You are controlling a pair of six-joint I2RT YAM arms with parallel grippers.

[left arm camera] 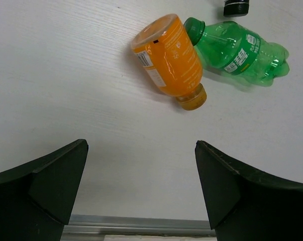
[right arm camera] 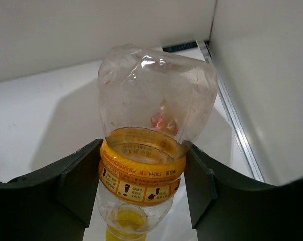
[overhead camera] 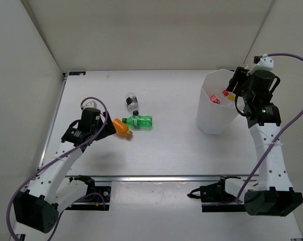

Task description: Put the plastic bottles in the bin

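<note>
My right gripper (overhead camera: 233,92) is shut on the orange-labelled clear bottle (right arm camera: 141,173), held yellow cap down over the translucent white bin (overhead camera: 211,122). A red-labelled bottle (overhead camera: 214,100) lies inside the bin. My left gripper (overhead camera: 109,128) is open and empty, just left of the orange bottle (overhead camera: 123,128). In the left wrist view the orange bottle (left arm camera: 169,57) lies beyond the open fingers (left arm camera: 219,181), touching the green bottle (left arm camera: 239,52). The green bottle (overhead camera: 139,122) lies on the table. The dark-labelled bottle with black cap (overhead camera: 131,102) lies behind it. The blue-labelled bottle is not in view.
White walls close in the table at the back and both sides. A metal rail (overhead camera: 166,177) runs along the near edge. The bin stands near the right wall, at the table's back right.
</note>
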